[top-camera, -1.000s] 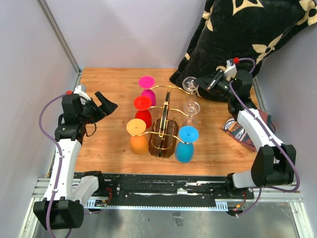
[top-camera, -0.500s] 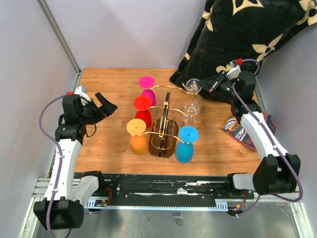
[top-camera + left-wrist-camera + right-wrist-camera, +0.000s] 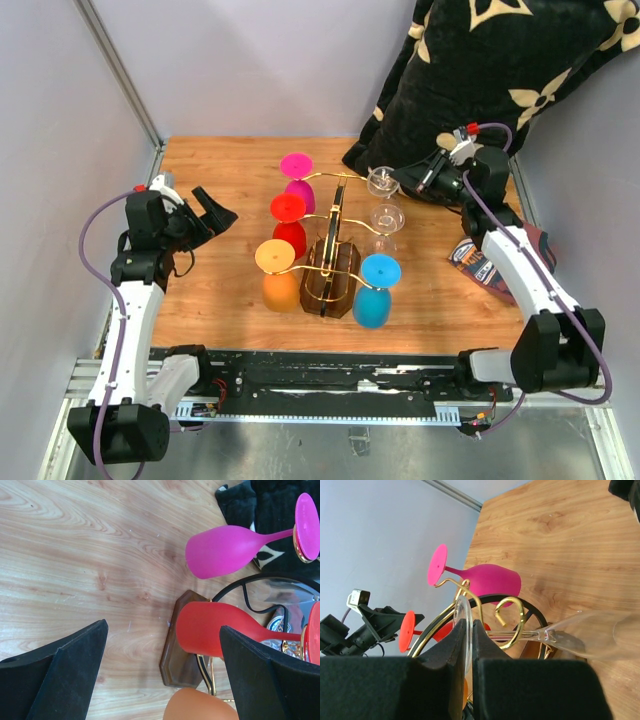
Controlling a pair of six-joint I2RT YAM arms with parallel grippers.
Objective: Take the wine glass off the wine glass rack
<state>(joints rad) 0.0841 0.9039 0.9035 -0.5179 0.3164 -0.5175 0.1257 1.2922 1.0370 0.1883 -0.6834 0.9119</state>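
The right end effector (image 3: 468, 630), clenched on the clear glass's (image 3: 590, 632) foot, has shifted slightly nearer, yet the stem still lies in the rack's (image 3: 332, 270) far right scroll, so it isn't free; left end effector (image 3: 162, 630) hangs released.

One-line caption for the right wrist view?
Right gripper shut on the foot of a clear wine glass, its stem beside a scroll of the gold rack; pink glass behind.
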